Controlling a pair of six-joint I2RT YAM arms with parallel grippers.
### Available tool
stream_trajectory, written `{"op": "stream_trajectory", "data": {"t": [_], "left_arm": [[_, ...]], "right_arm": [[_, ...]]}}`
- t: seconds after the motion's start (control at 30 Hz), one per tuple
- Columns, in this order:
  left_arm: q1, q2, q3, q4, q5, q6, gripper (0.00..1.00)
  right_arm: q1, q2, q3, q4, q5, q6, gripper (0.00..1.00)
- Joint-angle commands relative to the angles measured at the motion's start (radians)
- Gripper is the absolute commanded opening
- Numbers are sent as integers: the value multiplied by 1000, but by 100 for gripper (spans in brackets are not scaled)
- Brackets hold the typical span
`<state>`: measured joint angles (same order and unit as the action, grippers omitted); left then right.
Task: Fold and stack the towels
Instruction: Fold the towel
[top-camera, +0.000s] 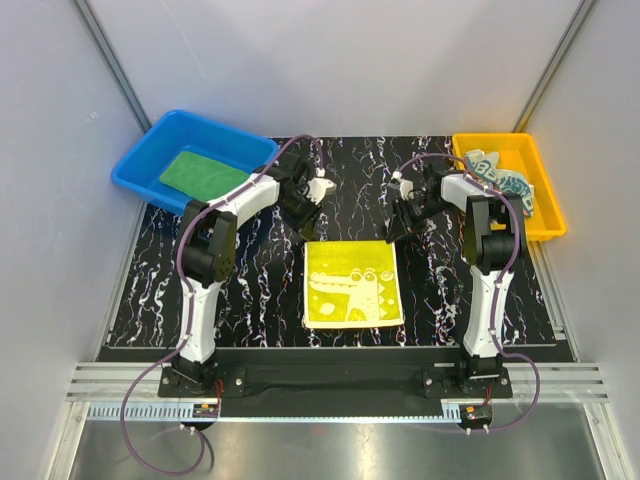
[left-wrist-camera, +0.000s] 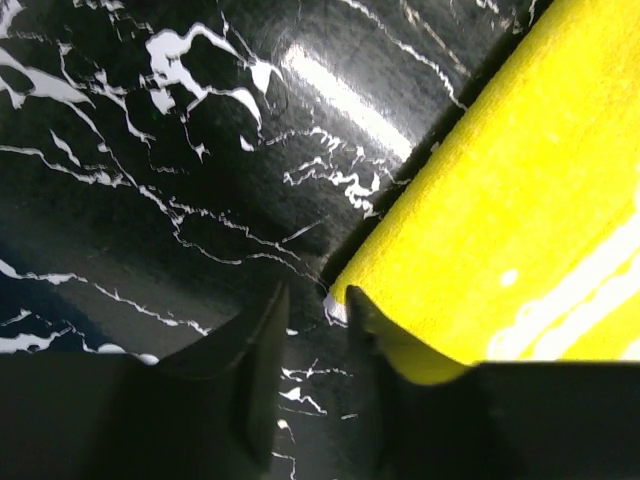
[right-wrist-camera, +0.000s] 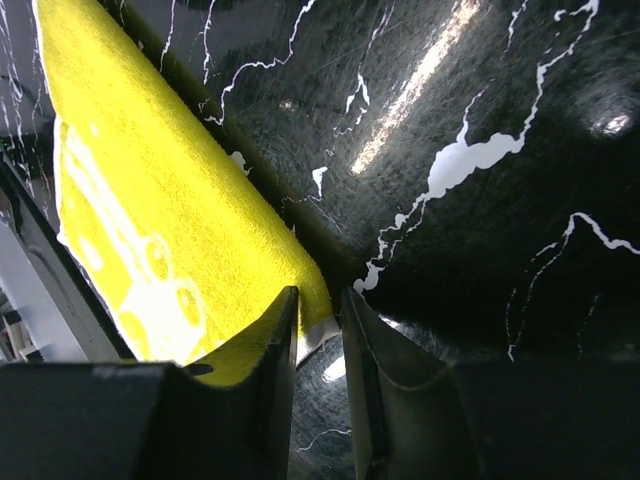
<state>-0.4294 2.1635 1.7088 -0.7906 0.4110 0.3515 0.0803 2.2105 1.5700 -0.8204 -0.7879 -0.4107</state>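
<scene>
The yellow towel (top-camera: 352, 283) with a pale crocodile print lies flat in the middle of the table. My left gripper (top-camera: 307, 226) is at its far left corner, and my right gripper (top-camera: 397, 229) is at its far right corner. In the left wrist view, the left gripper (left-wrist-camera: 316, 295) is open, with bare table between its fingers and the yellow towel (left-wrist-camera: 500, 200) edge against the right finger. In the right wrist view, the right gripper (right-wrist-camera: 318, 295) is open around the corner of the yellow towel (right-wrist-camera: 150, 220). The green towel (top-camera: 203, 172) lies in a blue bin. The striped towel (top-camera: 503, 181) lies crumpled in an orange bin.
The blue bin (top-camera: 143, 160) stands at the far left corner of the black marbled table (top-camera: 250, 300). The orange bin (top-camera: 546, 226) stands at the far right. Grey walls close in on both sides.
</scene>
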Motion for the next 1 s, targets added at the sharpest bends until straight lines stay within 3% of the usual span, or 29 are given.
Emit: {"op": "stream_trajectory", "data": {"t": [0.0,0.13,0.57,0.87,0.97], "left_arm": [[8,-25,26,-35,15,32,39],[6,-36,-3,-35,28,34,46],[6,31,9,-84,74,33,51],[6,61,32,-94,31,37,44],[6,67,38,-91,29,40,32]], "right_arm": [[-5,25,50,-28,50,-56,32],[-5,34,65,-45,59,-56,35],[-4,77,96,-105,30,-83,36],[-4,66,71,-82,33,-66,38],[-4,55,56,-74,33,-65,36]]}}
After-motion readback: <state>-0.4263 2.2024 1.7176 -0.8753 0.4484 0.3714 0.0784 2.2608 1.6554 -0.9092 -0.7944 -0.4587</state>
